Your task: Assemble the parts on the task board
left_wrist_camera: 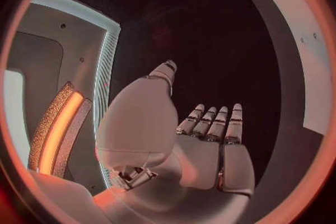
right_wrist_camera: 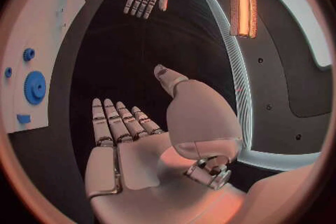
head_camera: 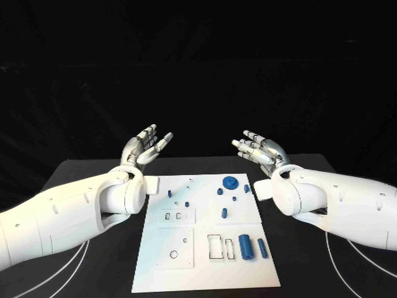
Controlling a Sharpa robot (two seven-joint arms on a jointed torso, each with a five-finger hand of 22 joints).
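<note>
A: We see the big black table [head_camera: 91, 180] first. What lies on it?

B: We see the white task board [head_camera: 208, 273] lying flat in the middle of the table, between the two white arms. Thin white cables [head_camera: 73, 264] curve over the table on both sides of the board.

A: Where are the robot hands?

B: We see the left robot hand [head_camera: 147, 144] held up in the air past the far left corner of the board. Its fingers [left_wrist_camera: 213, 123] are stretched out and a little apart, and it holds nothing. The right robot hand [head_camera: 259, 149] is up past the far right corner, palm open, fingers [right_wrist_camera: 115, 120] spread, holding nothing too. The two hands are well apart and touch no part.

A: And the blue parts?

B: We see them all on the board. The biggest is a blue cylinder [head_camera: 245, 246] near the close right end, with a thinner blue rod [head_camera: 261, 248] just beside it. At the far end sits a round blue gear [head_camera: 229, 182], with a smaller blue gear [head_camera: 246, 188] near it. Small blue pegs [head_camera: 187, 203] stand around the middle of the board.

A: Is anything in the way?

B: We see nothing between the hands and the board.
</note>
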